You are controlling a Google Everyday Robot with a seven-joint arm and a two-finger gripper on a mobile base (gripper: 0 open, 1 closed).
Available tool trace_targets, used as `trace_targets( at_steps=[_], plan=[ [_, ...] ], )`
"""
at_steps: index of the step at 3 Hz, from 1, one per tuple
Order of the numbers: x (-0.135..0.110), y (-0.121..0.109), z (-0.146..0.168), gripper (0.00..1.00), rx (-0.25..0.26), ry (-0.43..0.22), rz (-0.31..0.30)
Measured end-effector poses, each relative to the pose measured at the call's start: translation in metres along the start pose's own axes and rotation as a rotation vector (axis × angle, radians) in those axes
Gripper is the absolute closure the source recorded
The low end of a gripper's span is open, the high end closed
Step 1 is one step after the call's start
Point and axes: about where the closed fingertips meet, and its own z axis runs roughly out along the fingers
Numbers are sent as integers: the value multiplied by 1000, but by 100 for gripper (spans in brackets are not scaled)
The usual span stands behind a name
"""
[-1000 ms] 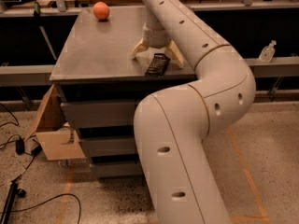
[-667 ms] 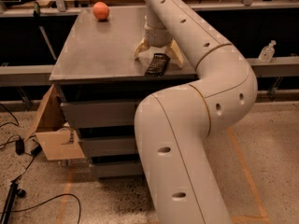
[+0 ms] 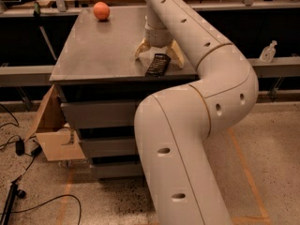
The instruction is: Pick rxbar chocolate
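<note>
The rxbar chocolate (image 3: 158, 64) is a flat dark bar lying on the grey table top (image 3: 103, 46), close to its front edge. My gripper (image 3: 158, 55) hangs straight down over the bar's far end. Its tan fingers (image 3: 141, 50) are spread apart, one on each side of the bar, low at the table surface. The gripper is open and holds nothing. A pale patch shows on the table just left of the bar, under the wrist.
An orange ball (image 3: 101, 11) sits at the table's far left corner. My arm's large white links (image 3: 187, 139) fill the foreground to the right of the table. An open cardboard box (image 3: 54, 130) and cables (image 3: 18, 149) lie on the floor at left.
The gripper has stayed in place low over the bar, with both fingers still showing spread on either side. The bar and ball have not moved.
</note>
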Motion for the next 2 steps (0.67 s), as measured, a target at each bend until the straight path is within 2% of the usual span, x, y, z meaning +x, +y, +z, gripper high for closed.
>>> trace_targets(
  at_steps=[2],
  plan=[
    [0, 2, -2, 39, -1, 1, 3]
  ],
)
